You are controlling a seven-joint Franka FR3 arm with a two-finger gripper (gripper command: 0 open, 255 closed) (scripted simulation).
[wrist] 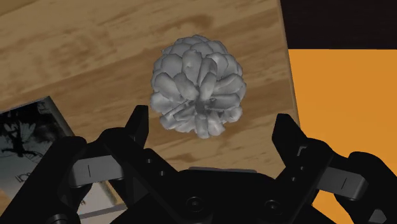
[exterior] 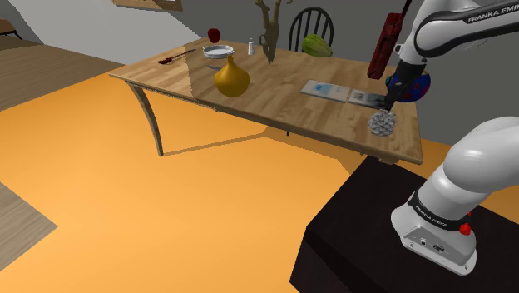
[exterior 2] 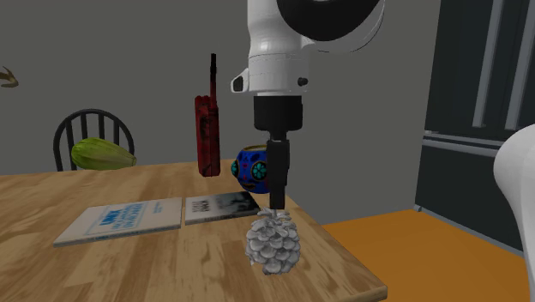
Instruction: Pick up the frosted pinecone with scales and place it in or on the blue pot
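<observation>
The frosted pinecone (exterior: 382, 124) (exterior 2: 273, 244) (wrist: 198, 84) is pale grey with many scales and lies on the wooden table (exterior: 274, 91) close to its near corner. My gripper (exterior: 388, 103) (exterior 2: 276, 208) (wrist: 213, 127) hangs directly above it, open, its fingers (wrist: 139, 123) standing wide on either side of the cone without touching it. The blue pot (exterior: 416, 86) (exterior 2: 252, 169), patterned with coloured dots, stands behind the gripper, partly hidden by the arm.
Two flat booklets (exterior: 326, 89) (exterior 2: 124, 220) lie beside the pinecone. A red upright object (exterior 2: 206, 129) stands by the pot. Farther along the table are a yellow gourd vase (exterior: 231, 77), a green squash (exterior: 316, 45), a bowl (exterior: 218, 52) and a chair (exterior: 310, 27). The table edge (wrist: 287, 76) is close.
</observation>
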